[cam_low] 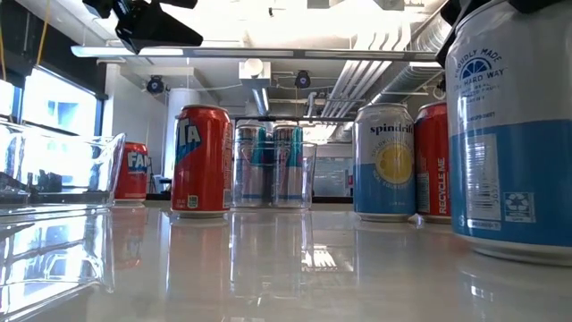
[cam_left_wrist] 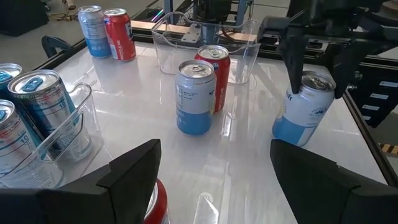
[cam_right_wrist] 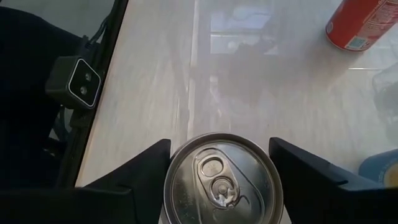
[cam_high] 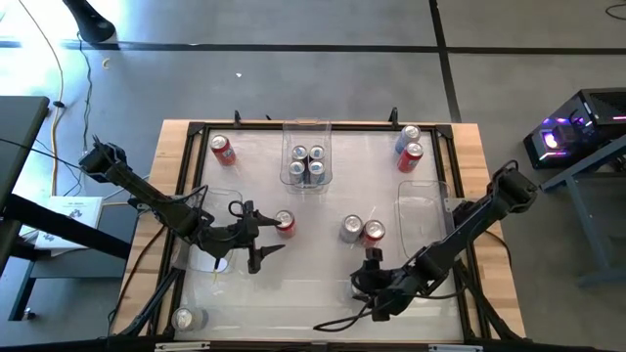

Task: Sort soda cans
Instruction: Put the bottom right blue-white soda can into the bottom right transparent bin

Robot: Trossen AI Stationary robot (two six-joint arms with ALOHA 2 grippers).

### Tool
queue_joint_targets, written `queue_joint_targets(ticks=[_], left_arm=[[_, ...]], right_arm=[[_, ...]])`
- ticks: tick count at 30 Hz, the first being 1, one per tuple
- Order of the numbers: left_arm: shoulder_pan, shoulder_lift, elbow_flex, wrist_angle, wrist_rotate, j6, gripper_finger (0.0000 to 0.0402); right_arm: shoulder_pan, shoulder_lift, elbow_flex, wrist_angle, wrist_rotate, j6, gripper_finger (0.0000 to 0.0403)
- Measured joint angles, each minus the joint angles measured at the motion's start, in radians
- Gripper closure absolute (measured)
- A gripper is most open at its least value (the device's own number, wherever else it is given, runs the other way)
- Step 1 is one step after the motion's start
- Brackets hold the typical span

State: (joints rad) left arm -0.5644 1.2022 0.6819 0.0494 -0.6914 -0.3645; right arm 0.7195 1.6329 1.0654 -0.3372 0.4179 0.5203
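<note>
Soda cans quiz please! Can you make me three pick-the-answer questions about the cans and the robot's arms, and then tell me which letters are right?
1. Where is the right gripper?
A. Right above a can near the table's front edge
B. Inside the middle bin
C. Over the floor

2. How many cans stand in the middle clear bin?
A. Two
B. Four
C. Seven

3. How are the left gripper's jaws?
A. Shut on a blue can
B. Shut with nothing between
C. Wide open

Answers:
1 A: the right gripper hangs over a silver-topped can.
2 B: four cans fill the clear bin.
3 C: the left gripper shows its jaws spread far apart in the left wrist view.
</note>
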Motion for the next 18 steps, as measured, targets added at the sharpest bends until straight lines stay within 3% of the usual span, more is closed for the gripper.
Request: queue_joint_targets(ticks=[7,18], left_arm=[[0.0,0.0,0.0,0.0,0.0,0.0,0.0106],[0.0,0.0,0.0,0.0,0.0,0.0,0.0106]], right_arm=[[-0.001,-0.001,-0.001,-0.008,-0.05,-0.006,0.012],[0.0,0.0,-0.003,-0.002,-0.05,-0.043,0.0115]])
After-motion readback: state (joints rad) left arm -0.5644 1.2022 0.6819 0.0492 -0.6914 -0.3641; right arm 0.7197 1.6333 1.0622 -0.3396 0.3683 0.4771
